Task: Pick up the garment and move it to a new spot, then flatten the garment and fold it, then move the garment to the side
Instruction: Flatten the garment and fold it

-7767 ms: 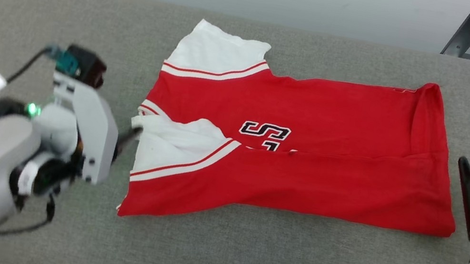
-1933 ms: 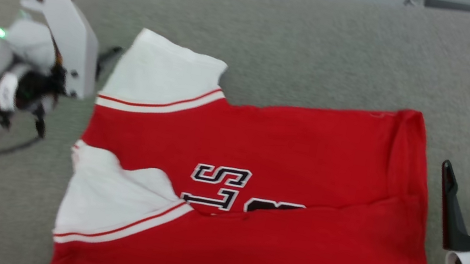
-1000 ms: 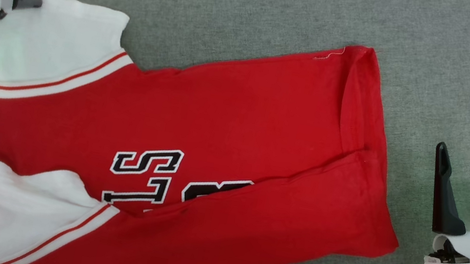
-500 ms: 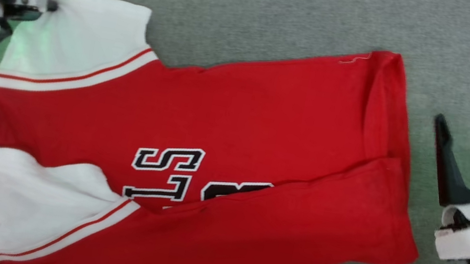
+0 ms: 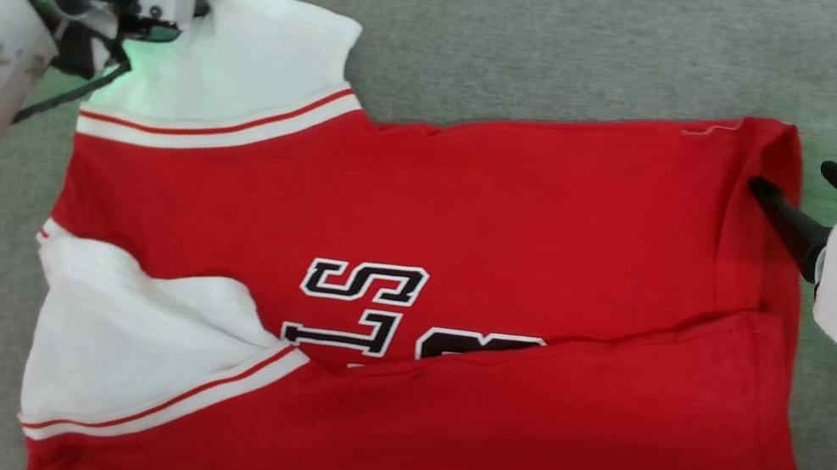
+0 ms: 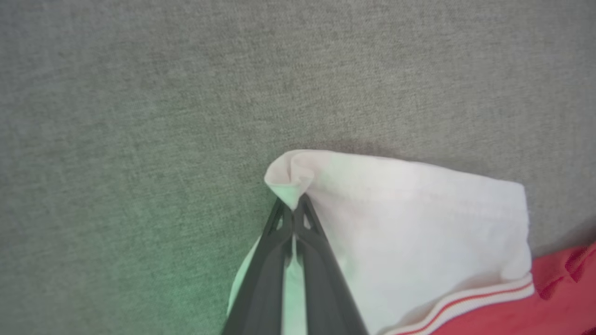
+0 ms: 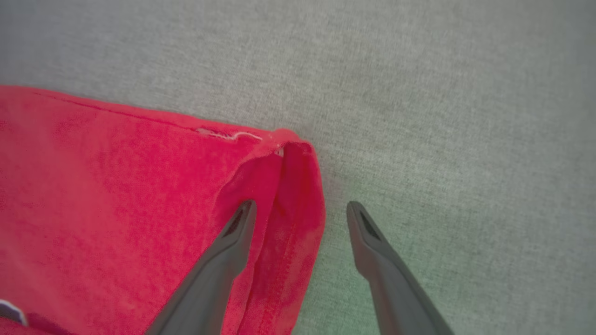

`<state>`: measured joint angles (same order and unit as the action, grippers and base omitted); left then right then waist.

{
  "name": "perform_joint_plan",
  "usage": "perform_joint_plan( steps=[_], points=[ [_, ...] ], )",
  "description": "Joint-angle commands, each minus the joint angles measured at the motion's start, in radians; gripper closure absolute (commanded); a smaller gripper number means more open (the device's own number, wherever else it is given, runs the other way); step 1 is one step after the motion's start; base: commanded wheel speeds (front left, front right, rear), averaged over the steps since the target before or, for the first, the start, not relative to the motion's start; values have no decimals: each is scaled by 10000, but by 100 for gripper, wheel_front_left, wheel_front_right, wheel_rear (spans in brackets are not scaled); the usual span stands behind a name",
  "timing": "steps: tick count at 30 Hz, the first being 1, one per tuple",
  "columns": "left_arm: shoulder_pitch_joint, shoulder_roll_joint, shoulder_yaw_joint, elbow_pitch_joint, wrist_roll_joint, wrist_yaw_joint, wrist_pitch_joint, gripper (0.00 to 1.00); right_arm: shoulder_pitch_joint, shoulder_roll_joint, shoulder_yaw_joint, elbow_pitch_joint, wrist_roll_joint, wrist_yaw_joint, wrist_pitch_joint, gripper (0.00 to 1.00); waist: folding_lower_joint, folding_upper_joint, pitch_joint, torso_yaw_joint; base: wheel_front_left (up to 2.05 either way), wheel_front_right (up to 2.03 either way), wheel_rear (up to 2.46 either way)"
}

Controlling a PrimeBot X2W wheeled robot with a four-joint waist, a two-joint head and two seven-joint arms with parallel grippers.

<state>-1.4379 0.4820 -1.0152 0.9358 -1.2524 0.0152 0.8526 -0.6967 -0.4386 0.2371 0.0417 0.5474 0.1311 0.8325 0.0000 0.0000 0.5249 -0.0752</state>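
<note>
Left gripper (image 6: 294, 209) just snapped its fingers closed on the far-left corner of the white sleeve (image 6: 396, 223), pinching a small fold. The garment (image 5: 473, 219) lies half-folded on the grey worktop (image 5: 550, 26). Right gripper (image 7: 301, 204) has swung in at the far-right hem corner (image 7: 288, 149), fingers spread, 1 on cloth, 1 off. Probably setting up the next fold; nothing I can see blocks it.

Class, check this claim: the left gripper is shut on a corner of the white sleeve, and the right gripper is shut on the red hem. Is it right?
One part is wrong. The left gripper is shut on a corner of the white sleeve, but the right gripper is open: the right wrist view shows its fingers apart, either side of the red hem.
</note>
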Motion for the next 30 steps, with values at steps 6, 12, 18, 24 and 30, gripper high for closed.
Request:
perform_joint_plan(
  steps=[6,12,18,24,30],
  points=[
    [-14,-494,-105,431,19,-323,-105,100,-923,111,507,1048,-30,-7,1690,0,0,0,166,363,0,0,0],
    [-106,-674,-117,815,33,-529,-206,100,-1443,197,1097,1712,163,-6,2490,100,0,0,229,434,0,0,0],
    [-151,-861,-40,1168,-46,-713,-386,100,-1815,-102,1245,1841,387,-7,2651,100,0,0,147,493,0,0,0],
    [-299,-917,175,1361,-200,-942,-771,100,-1933,-234,1071,1830,393,-7,1707,100,0,0,-119,653,0,0,0],
    [-295,-873,328,1296,-330,-1226,-1102,100,-1715,-656,1210,1789,670,-7,365,100,0,0,-640,986,0,0,0]
  ],
)
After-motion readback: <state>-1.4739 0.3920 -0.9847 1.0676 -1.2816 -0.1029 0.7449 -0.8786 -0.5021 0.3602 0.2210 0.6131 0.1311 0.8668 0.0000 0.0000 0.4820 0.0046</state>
